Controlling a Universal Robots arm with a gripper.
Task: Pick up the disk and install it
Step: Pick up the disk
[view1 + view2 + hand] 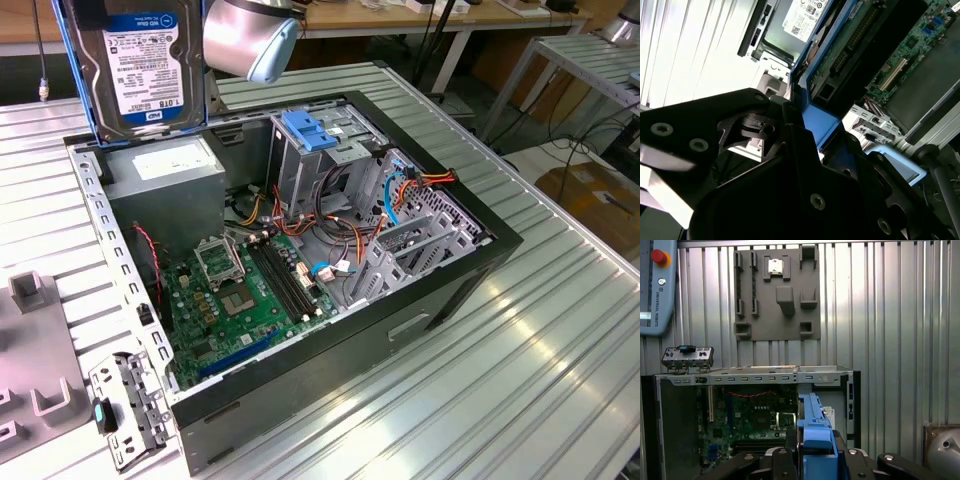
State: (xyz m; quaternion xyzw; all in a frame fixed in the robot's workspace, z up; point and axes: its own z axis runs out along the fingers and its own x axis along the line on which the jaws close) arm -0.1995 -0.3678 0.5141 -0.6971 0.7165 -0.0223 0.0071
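Note:
The disk [140, 60] hangs upright in the air above the back corner of the open computer case [450, 290], at the exterior view's upper left. Its white label with a blue band faces the camera, and blue rails run along its sides. In both wrist views my gripper [815, 442] is shut on the disk's blue side rail [812, 420]. Its black fingers [790, 120] clamp that rail [822, 122] from both sides. The case interior lies below the held disk.
Inside the case are a grey power-supply box [165, 175], a metal drive cage [335, 175] with a blue latch [305, 130], a green motherboard [240, 290] and loose cables. A grey fixture plate [777, 295], a metal bracket [687, 357] and a pendant [657, 285] lie on the ribbed table.

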